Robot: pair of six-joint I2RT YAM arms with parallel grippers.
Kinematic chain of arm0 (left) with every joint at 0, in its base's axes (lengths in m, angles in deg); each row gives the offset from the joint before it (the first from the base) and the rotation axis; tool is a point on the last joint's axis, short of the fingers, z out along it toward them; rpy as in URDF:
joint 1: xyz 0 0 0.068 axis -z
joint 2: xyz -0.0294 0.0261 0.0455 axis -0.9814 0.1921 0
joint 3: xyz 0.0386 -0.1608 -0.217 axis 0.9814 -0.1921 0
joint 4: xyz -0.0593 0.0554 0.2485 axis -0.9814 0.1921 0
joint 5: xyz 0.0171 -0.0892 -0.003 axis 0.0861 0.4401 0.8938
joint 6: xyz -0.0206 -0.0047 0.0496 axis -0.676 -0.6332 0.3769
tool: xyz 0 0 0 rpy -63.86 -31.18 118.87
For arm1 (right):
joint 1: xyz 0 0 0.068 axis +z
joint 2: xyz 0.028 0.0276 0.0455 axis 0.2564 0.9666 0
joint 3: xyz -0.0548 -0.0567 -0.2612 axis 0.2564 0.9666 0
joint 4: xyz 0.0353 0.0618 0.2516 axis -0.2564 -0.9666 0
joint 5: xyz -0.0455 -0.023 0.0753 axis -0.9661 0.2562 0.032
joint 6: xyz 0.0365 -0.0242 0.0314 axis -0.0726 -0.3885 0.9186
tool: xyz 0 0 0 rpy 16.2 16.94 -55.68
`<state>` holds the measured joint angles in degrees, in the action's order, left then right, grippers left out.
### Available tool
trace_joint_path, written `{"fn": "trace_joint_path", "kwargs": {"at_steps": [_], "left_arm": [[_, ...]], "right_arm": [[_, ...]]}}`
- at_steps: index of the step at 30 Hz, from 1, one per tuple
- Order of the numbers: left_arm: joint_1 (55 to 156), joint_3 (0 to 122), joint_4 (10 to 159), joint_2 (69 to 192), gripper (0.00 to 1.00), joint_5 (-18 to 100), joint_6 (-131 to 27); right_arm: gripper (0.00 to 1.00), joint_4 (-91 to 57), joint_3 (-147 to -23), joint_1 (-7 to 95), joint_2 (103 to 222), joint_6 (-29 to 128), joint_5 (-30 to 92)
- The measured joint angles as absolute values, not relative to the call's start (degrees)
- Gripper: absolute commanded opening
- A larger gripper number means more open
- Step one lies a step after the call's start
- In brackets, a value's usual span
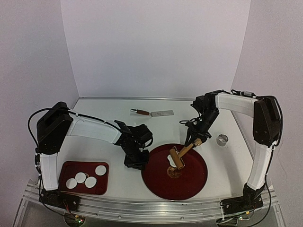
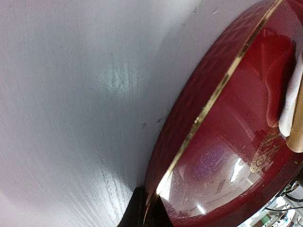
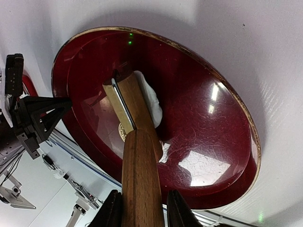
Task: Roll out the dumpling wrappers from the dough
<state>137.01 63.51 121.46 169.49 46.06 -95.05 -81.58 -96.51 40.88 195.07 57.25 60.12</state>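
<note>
**Pin on the dough, plate pinched at its rim**

Grasping the wooden handle of the rolling pin with the right gripper, one finger pressed to each side. Resting the roller on the ragged white dough near the middle of the round red plate, handle slanting up toward the far right. Clenched with the left gripper on the plate's left edge, the gold rim running in between the dark fingertips in the left wrist view.

At the near left, well apart from the plate: four dumpling wrappers, flat white discs, lying on a small red tray. Three bunched toward the tray's front, the fourth nearer its far right corner.

Around the edges: bare white table between tray and plate, crossed above by the left forearm. Plate's near rim close to the metal front rail. Beyond the plate, white surface up to the back wall, broken only by a small wooden-handled spatula with a flat metal blade lying near the back edge. Just right of the right wrist, near the table's right edge, a small metal ring. Within the plate, bare red surface around the dough, widest on the right.
</note>
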Motion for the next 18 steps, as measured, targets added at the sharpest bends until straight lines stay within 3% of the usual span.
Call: {"fn": "trace_joint_path", "kwargs": {"at_steps": [18], "left_arm": [[137.0,63.5,121.5,169.5,0.00,46.1,-95.1]], "right_arm": [[0.00,-80.2,-96.1,42.7,194.9,59.6,59.2]]}}
